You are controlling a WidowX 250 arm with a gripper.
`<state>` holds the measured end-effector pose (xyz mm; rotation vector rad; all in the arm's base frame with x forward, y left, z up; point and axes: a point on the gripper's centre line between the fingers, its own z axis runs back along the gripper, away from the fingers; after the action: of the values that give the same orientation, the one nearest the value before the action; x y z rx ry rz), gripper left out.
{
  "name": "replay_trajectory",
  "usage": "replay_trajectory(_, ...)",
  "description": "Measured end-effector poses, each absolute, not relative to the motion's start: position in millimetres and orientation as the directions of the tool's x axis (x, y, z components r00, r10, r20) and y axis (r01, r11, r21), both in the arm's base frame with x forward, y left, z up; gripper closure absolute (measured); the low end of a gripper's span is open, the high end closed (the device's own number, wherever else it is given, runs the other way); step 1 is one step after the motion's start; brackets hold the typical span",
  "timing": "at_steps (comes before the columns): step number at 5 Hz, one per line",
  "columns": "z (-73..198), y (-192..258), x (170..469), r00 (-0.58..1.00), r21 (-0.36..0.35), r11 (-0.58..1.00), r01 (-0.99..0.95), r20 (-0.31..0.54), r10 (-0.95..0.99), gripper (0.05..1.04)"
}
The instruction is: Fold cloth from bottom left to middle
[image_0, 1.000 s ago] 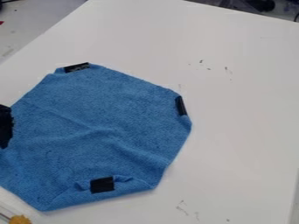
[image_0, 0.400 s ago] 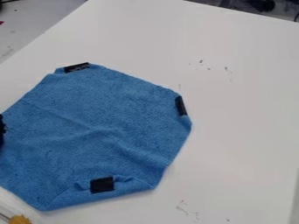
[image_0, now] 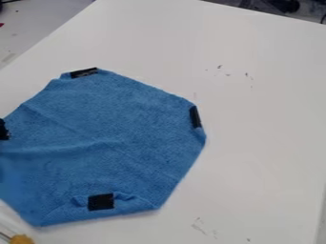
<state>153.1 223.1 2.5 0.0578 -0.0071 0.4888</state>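
Observation:
At the left edge of the camera view, a small part of the black gripper (image_0: 4, 130) shows against the cloth's left side; the rest of it is cut off. The blue cloth (image_0: 121, 128) lies on the white table, its left end running out of view. Black pieces sit at its top-left corner, right corner and folded bottom edge. Soft creases cross the cloth, one running in from the left edge just below the gripper.
The white table (image_0: 261, 143) extends right of and behind the cloth. A yellow-orange object (image_0: 22, 239) with a thin rod is at the bottom-left corner. Dark items stand beyond the table's back edge.
The black gripper part at the left edge first slid left, then moved slightly up. The cloth's bottom and right edges have shifted left, and a crease has formed at its left side.

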Motion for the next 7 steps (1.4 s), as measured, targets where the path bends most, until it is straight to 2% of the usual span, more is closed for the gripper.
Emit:
replay_trajectory(1, 5.0, 220.1, 159.3, 0.894, 0.073, 0.891, -0.448, 0.02, 0.448, 0.942)
replay_trajectory(2, 9.9, 210.3, 168.2, 0.9, 0.096, 0.896, -0.434, 0.019, 0.435, 1.008)
replay_trajectory(3, 40.2, 191.8, 192.1, 0.92, 0.175, 0.904, -0.39, 0.034, 0.391, 1.015)
replay_trajectory(4, 58.1, 171.4, 231.7, 0.94, 0.209, 0.917, -0.34, 0.056, 0.336, 1.015)
replay_trajectory(5, 48.7, 149.7, 267.1, 0.965, 0.19, 0.946, -0.263, 0.031, 0.262, 1.015)
replay_trajectory(7, 21.7, 131.7, 294.3, 0.977, 0.099, 0.973, -0.21, 0.0, 0.211, 0.986)
